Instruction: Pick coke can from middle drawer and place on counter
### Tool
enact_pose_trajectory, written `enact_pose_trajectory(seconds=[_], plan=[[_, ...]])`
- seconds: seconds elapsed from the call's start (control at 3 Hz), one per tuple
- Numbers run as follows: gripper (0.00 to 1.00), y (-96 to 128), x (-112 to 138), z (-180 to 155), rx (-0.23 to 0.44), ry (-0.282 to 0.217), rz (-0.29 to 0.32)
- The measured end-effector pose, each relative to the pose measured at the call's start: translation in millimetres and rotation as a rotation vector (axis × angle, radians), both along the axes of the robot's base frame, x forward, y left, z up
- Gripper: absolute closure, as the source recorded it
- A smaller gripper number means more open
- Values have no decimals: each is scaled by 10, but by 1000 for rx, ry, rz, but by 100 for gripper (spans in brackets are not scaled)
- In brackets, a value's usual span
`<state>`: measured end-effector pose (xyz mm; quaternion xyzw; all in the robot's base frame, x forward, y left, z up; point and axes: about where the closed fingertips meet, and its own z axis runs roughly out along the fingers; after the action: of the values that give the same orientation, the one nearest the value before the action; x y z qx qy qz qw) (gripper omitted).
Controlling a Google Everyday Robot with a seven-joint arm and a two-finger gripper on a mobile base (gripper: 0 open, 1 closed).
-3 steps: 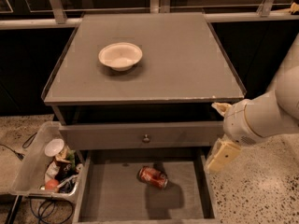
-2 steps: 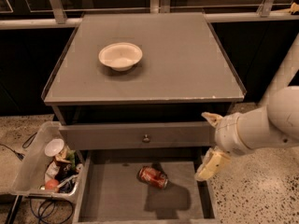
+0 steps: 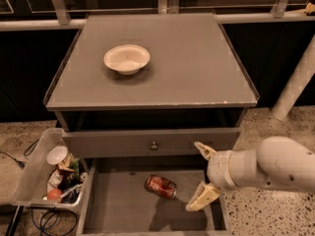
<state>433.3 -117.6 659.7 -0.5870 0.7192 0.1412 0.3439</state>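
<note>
- Camera view shows an early stage: the middle drawer [image 3: 115, 208] stands open, and the coke can [image 3: 160, 186] lies on its side near the centre of the bare floor, not yet grasped.
- The gripper [image 3: 202, 175] hangs over the drawer's right side, just beside the can. Its two pale fingers are spread wide with nothing between them.
- Grasping, lifting and setting down on the counter [image 3: 172, 82] all look left to do.
- The can is a smooth red metal cylinder with silvery ends.
- The drawer is shallow, grey and thin-walled.
- The counter is flat, matte grey and chipped along its front edge, and it carries a white bowl [image 3: 126, 59].
</note>
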Motion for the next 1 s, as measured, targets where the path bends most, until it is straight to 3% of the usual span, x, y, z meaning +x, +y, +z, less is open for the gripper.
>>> enact_pose_trajectory(seconds=[0.33, 0.67, 1.0], plan=[[0, 197, -152, -438, 3, 26, 14], [0, 371, -148, -877, -31, 53, 4], [0, 372, -148, -877, -31, 53, 4]])
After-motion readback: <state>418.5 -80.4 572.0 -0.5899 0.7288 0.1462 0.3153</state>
